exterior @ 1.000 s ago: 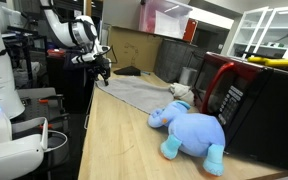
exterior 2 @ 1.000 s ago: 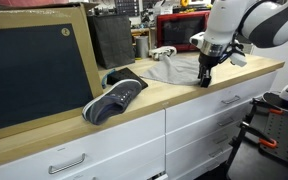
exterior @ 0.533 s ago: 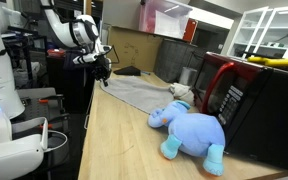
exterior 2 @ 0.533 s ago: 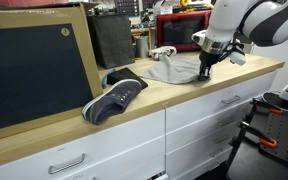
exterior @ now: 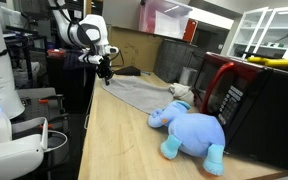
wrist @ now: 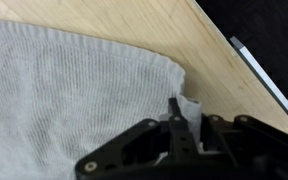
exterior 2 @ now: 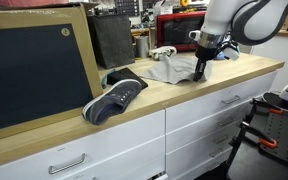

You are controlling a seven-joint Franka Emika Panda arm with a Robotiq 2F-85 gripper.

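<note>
Exterior view, along the counter. My gripper hangs at the far left corner of the grey cloth, which lies spread flat on the wooden countertop. The fingers point down onto the cloth's edge, close to the counter's side edge. A blue plush elephant lies nearer the camera on the counter, just past the cloth's other end. A dark microwave stands beside the elephant.

Exterior view, facing the drawers. My gripper stands upright at the front corner of the grey cloth, near the countertop's front edge. 1 grey shoe lies well apart from the cloth, beside a large box with a dark front. White drawers sit under the counter.

Wrist view. My gripper has its 2 fingers brought together and clamped on a small raised fold at the corner of the grey cloth. The rest of the cloth lies flat. Bare countertop shows beyond the cloth's edge.
</note>
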